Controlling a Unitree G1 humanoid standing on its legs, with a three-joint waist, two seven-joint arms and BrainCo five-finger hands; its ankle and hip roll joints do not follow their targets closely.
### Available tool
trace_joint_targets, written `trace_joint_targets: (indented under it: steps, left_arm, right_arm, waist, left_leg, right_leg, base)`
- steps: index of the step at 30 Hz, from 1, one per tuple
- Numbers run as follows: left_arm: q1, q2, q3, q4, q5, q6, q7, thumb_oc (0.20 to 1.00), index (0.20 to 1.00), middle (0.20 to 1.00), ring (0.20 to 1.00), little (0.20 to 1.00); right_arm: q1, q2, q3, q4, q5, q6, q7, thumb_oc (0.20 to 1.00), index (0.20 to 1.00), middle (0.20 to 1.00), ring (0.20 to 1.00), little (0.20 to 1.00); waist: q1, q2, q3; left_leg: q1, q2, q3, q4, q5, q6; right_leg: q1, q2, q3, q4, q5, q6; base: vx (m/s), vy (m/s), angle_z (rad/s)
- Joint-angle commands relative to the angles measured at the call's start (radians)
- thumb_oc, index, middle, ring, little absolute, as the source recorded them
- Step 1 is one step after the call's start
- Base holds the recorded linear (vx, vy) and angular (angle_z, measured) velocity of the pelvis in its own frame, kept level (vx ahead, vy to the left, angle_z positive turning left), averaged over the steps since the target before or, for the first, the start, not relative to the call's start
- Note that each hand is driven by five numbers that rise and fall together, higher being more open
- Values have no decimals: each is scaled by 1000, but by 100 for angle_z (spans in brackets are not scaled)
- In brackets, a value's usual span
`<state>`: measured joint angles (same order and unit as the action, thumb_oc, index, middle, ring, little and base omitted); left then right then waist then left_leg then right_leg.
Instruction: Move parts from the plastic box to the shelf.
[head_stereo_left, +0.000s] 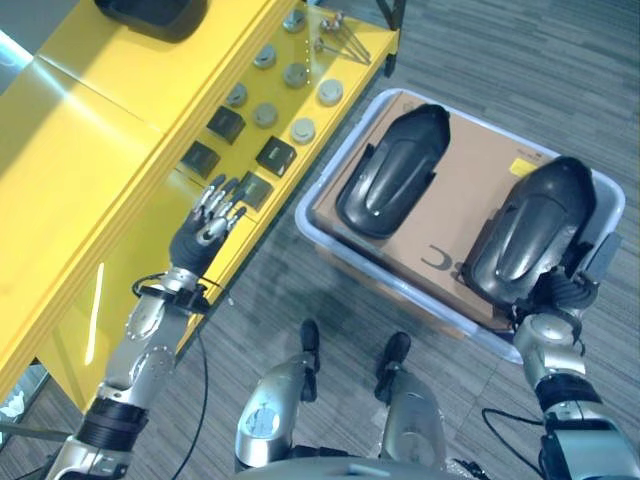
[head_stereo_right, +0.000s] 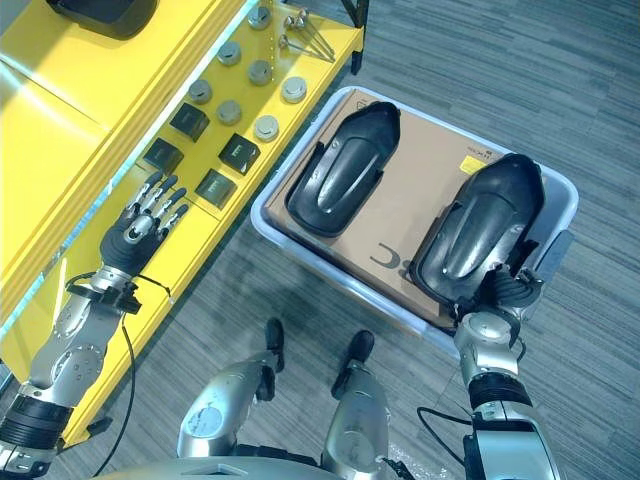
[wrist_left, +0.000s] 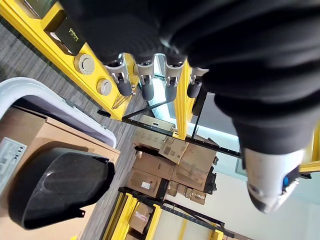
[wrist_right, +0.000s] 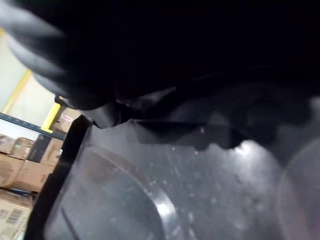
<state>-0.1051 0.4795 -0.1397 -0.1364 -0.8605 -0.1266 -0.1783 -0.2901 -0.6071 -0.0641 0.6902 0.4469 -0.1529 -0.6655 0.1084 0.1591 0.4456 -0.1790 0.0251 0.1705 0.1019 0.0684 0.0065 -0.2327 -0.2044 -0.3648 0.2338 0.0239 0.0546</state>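
Observation:
Two black moulded parts lie on a cardboard box (head_stereo_left: 460, 195) inside the translucent plastic box (head_stereo_right: 262, 226) on the floor. One part (head_stereo_left: 392, 170) is at the box's left, the other (head_stereo_left: 530, 230) at its right. My right hand (head_stereo_right: 510, 290) is at the near end of the right part (wrist_right: 150, 165), pressed close against it. My left hand (head_stereo_left: 203, 232) hovers open over the front edge of the yellow shelf (head_stereo_left: 90, 150), its straight fingers (wrist_left: 145, 86) holding nothing. The left part (wrist_left: 55, 185) lies to the right of that hand.
The shelf carries several grey discs (head_stereo_left: 302, 130), black square blocks (head_stereo_left: 275, 155), metal pins (head_stereo_left: 340, 42) and a large black object (head_stereo_left: 150, 12) at its far end. Grey carpet surrounds the box. Racks with cardboard boxes (wrist_left: 170, 165) stand further off.

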Motion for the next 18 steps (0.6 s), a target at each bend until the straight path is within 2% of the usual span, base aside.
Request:
trace_joint_targets:
  steps: [1, 8, 10, 12, 16, 17, 18]
  left_arm:
    - [39, 22, 20, -78, -18, -18, -26, 1000, 1000, 1000, 1000, 1000]
    - [75, 36, 64, -119, -38, 43, -69, 1000, 1000, 1000, 1000, 1000]
    - [57, 39, 59, -121, -18, 114, -63, 1000, 1000, 1000, 1000, 1000]
    - [31, 37, 43, -111, -29, 138, -78, 1000, 1000, 1000, 1000, 1000]
    - [-95, -1, -57, -42, -66, 326, -56, 1000, 1000, 1000, 1000, 1000]
    - [-128, -9, -86, -12, -71, 327, -48, 1000, 1000, 1000, 1000, 1000]
    - [-167, -19, -118, 21, -112, 356, -59, 1000, 1000, 1000, 1000, 1000]
  right_arm:
    - [39, -7, -20, -120, -12, -76, -61, 200, 200, 200, 200, 200]
    - [112, 2, -75, -374, -76, -52, -76, 200, 200, 200, 200, 200]
    - [125, 3, -74, -463, -107, -38, -43, 200, 200, 200, 200, 200]
    - [130, 3, -58, -514, -130, -22, -22, 200, 200, 200, 200, 200]
    - [112, 9, 18, -575, -166, 3, 15, 200, 200, 200, 200, 200]
    - [102, 8, 32, -575, -167, 10, 20, 200, 200, 200, 200, 200]
    - [89, 4, 47, -571, -161, 14, 30, 200, 200, 200, 200, 200]
  waist:
    - [14, -64, -50]
    - [-3, -87, -117]
    - [-13, -96, -165]
    - [-20, -102, -197]
    - [-45, -117, -273]
    - [-52, -119, -280]
    - [-60, -122, -291]
  left_leg:
    - [-38, 49, -14, 99, -90, -50]
    - [52, 55, 10, 46, -94, -50]
    - [97, 61, 25, 24, -95, -54]
    - [125, 65, 35, 9, -93, -55]
    - [184, 78, 56, -23, -87, -61]
    - [196, 82, 60, -26, -89, -63]
    - [205, 83, 66, -31, -88, -64]
  right_leg:
    - [104, -53, 41, -134, 33, 103]
    - [179, -41, 38, -175, 31, 114]
    - [215, -35, 37, -194, 31, 118]
    - [238, -31, 35, -209, 33, 121]
    - [283, -20, 43, -242, 44, 124]
    - [293, -17, 46, -247, 44, 125]
    - [299, -15, 49, -255, 48, 126]
  base:
    - [36, -6, -2]
    - [66, 1, -6]
    - [68, 16, -8]
    - [62, 18, -2]
    - [50, 17, -5]
    - [21, 7, -5]
    - [12, 5, -14]
